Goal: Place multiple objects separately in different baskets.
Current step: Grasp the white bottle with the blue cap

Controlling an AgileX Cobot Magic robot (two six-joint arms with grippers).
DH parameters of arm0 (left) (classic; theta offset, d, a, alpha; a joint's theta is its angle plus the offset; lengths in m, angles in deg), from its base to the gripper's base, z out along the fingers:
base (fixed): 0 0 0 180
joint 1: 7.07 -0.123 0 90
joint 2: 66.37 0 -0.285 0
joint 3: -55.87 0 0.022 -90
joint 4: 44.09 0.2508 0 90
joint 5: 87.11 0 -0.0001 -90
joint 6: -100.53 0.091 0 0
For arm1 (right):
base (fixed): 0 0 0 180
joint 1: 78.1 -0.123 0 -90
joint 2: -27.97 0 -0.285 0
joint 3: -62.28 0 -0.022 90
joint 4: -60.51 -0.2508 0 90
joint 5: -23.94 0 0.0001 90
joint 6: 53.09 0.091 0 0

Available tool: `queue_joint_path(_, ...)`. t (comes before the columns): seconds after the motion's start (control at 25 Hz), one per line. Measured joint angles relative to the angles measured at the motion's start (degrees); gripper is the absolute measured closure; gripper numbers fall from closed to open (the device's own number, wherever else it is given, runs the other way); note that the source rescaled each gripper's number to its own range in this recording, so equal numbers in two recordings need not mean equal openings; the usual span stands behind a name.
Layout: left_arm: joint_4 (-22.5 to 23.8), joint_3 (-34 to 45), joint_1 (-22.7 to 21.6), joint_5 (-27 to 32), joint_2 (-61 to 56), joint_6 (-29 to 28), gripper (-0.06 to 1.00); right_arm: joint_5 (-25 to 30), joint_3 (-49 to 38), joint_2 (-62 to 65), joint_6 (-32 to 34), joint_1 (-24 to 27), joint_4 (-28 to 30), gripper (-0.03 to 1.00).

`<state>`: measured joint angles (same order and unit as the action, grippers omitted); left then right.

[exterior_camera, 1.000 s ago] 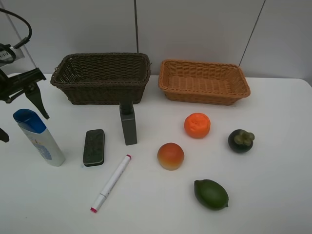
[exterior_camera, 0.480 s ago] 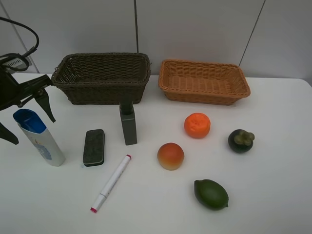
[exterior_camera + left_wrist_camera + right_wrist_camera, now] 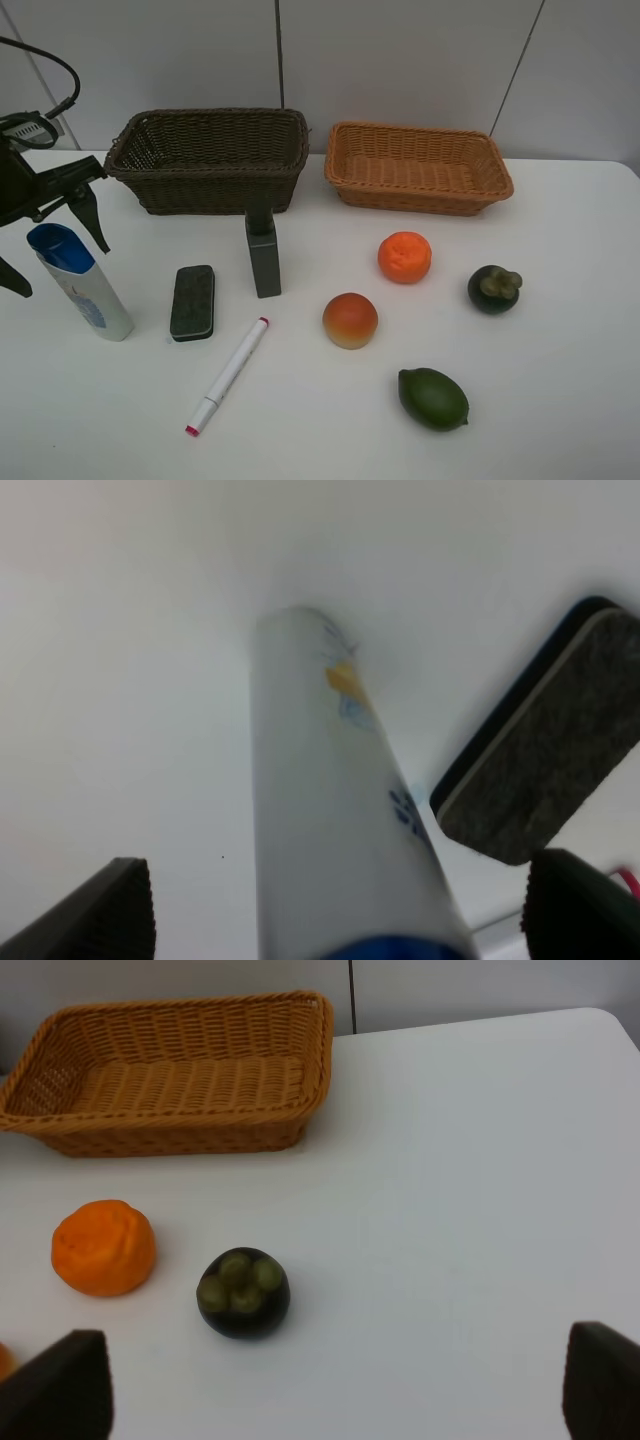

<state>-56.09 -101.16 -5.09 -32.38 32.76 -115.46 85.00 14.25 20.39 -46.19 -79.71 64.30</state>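
Observation:
A white bottle (image 3: 88, 295) with a blue cap (image 3: 55, 245) stands at the table's left. My left gripper (image 3: 48, 242) is open, its fingers on either side of the cap end and not closed on it. In the left wrist view the bottle (image 3: 320, 810) runs between the fingertips, with the dark eraser (image 3: 545, 755) beside it. The eraser (image 3: 192, 302), dark pump bottle (image 3: 263, 255) and marker (image 3: 228, 375) lie mid-left. Orange (image 3: 404, 257), peach (image 3: 350, 320), mangosteen (image 3: 494, 288) and lime (image 3: 433, 398) lie right. My right gripper (image 3: 330, 1390) is open, facing the mangosteen (image 3: 243, 1293) and orange (image 3: 103, 1247).
The dark brown basket (image 3: 215, 192) and the tan basket (image 3: 420, 198) stand side by side at the back, both without anything inside. The tan basket (image 3: 170, 1132) also shows in the right wrist view. A wall rises right behind them.
My left gripper has shifted slightly right and down, so its fingers now frame the bottle's blue cap. The objects and baskets have not moved.

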Motion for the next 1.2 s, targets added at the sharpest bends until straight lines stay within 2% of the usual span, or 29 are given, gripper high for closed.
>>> queue_joint_path(0.52, 0.7, 0.0, 0.0, 0.0, 4.4, 1.7, 0.06, 0.0, 0.0, 0.0, 0.0, 0.0, 0.0, -0.03)
queue_joint_path(0.6, 0.7, 0.0, 0.0, 0.0, 4.4, 1.7, 0.13, 0.0, 0.0, 0.0, 0.0, 0.0, 0.0, -0.03)
queue_joint_path(0.68, 0.6, 0.0, 0.0, 0.0, 4.4, 1.7, 0.28, 0.0, 0.0, 0.0, 0.0, 0.0, 0.0, -0.03)
queue_joint_path(0.76, 0.6, 0.0, 0.0, 0.0, 4.4, 1.7, 0.5, 0.0, 0.0, 0.0, 0.0, 0.0, 0.0, -0.03)
queue_joint_path(0.84, 0.8, 0.0, 0.0, 0.1, 4.4, 1.8, 0.62, 0.0, 0.0, 0.0, 0.0, 0.0, 0.0, -0.03)
queue_joint_path(1.04, 0.8, -0.5, 0.0, 1.1, 4.5, 3.4, 0.62, 0.0, 0.0, 0.0, 0.0, 0.0, 0.0, -0.03)
queue_joint_path(1.2, -0.3, -3.3, 0.0, 4.5, 3.9, 7.1, 0.62, 0.0, 0.0, 0.0, 0.0, 0.0, 0.0, -0.03)
